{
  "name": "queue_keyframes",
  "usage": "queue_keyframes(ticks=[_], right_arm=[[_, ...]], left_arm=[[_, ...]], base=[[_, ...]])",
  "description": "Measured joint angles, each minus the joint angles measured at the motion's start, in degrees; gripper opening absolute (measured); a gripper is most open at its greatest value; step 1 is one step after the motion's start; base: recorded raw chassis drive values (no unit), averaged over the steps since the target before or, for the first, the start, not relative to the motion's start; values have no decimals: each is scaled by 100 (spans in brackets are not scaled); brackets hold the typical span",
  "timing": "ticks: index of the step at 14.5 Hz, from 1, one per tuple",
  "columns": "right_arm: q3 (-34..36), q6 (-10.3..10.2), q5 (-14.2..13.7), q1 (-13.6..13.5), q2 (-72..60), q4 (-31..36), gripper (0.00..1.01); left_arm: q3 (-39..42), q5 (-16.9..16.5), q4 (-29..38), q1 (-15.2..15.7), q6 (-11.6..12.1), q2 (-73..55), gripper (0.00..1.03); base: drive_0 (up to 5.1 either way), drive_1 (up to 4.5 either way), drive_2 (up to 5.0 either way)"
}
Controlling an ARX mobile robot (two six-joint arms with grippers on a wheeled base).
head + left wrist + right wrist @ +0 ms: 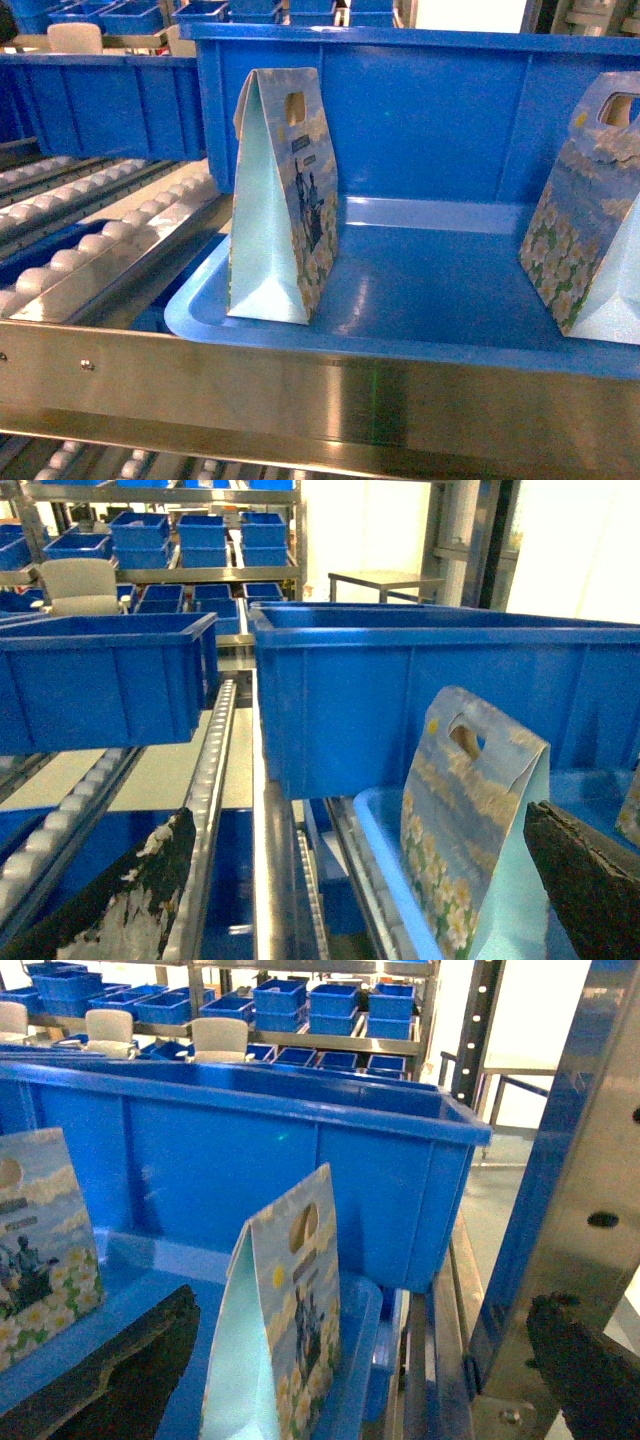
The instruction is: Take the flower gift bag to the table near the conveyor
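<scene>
Second gift bag (590, 210) cut off at head view's right edge; my left fingers (110, 900) only partly in frame.

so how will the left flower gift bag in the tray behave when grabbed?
The left flower gift bag looks like thin paper, so probably light and crushable. Tall on a narrow base, it may tip if nudged. On the smooth blue tray it would likely slide.
</scene>
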State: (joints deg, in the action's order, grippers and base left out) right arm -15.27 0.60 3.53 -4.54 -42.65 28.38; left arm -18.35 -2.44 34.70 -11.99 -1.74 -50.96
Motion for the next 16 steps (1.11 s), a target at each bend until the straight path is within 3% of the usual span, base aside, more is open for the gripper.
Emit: queue_keyframes(ticks=[4, 9, 11, 12, 16], right_arm=[[-1137, -37, -90, -376, -1145, 81, 98], [-2083, 39, -291, -833, -2177, -726, 98], [-2243, 103, -225, -979, -2463, -1060, 98], [-2243, 94, -372, -1021, -2562, -1045, 98], [-2245, 98, -457, -1010, -2553, -1082, 98]], left_arm=[[-1257, -166, 146, -157, 55, -811, 98], [-2059, -98, -216, -398, -15, -1827, 98], [-2157, -116, -179, -448, -63, -1945, 98], [-2157, -122, -184, -459, -81, -1947, 98], [-2157, -118, -179, -457, -85, -1945, 98]], base=[[0, 0, 0], [0, 0, 0], [0, 0, 0], [0, 0, 0], [0, 0, 0]])
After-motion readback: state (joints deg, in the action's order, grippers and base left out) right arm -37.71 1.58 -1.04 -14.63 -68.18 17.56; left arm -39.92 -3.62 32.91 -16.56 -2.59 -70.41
